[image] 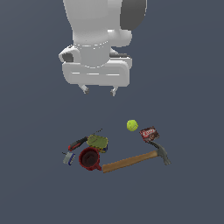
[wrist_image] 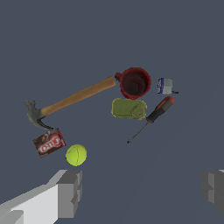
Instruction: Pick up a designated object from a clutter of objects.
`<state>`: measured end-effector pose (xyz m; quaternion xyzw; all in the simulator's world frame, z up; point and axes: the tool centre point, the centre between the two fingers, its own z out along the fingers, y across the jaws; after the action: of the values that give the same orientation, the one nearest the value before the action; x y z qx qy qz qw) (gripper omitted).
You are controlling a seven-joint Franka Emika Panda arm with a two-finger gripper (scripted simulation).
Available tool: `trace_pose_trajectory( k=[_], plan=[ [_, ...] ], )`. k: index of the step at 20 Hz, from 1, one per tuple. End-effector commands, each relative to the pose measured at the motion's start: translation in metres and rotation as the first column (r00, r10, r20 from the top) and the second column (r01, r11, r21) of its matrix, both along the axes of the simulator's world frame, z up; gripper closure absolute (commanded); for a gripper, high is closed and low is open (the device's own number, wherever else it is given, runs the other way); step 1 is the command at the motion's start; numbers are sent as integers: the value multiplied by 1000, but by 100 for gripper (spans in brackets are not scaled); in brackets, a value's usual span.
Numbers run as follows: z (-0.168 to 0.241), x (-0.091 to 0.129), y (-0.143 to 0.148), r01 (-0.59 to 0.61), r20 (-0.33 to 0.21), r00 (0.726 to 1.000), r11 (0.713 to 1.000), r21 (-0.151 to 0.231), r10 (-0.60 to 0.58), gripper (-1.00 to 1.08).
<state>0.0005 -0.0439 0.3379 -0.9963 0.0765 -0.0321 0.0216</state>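
Dark slate-blue desk [image: 188, 65] is filling both views, flat and plain. Up above it, the tool [image: 99, 91] is hanging with its fingers [wrist_image: 69, 193] spread wide apart, gripping nothing at all. In the wrist view, the tennis ball [wrist_image: 76, 155] is sitting just ahead of one finger, yellow-green with a faint seam. It is resting alone on the desk, just beside the dark red box [wrist_image: 49, 143] but apart from it. Moving outward, the hammer [wrist_image: 65, 103] is lying with its steel head near the box and its wooden handle reaching to the red mug [wrist_image: 134, 82], where the handle's end is meeting the mug. The greenish can [wrist_image: 128, 108] is lying just beside the mug, with the red-handled screwdriver [wrist_image: 154, 116] next to it. Furthest out, a small blue-grey item [wrist_image: 165, 86] is sitting near the mug's other side.
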Motion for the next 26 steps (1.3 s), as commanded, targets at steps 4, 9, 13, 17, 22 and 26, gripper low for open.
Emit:
trace_pose_trajectory(
  k=[4,9,13,17,22,26],
  plan=[
    [-14,2,9,-8,-5,1000,1000,-5,8,-92],
    [-44,4,27,-27,-14,1000,1000,-16,27,-92],
    [-78,4,48,-51,-23,998,998,-26,50,-92],
    [-122,-1,77,-83,-35,996,996,-36,82,-92],
    [-176,-17,114,-129,-49,991,991,-43,127,-92],
    [-208,-31,136,-158,-57,986,987,-43,155,-92]
  ],
)
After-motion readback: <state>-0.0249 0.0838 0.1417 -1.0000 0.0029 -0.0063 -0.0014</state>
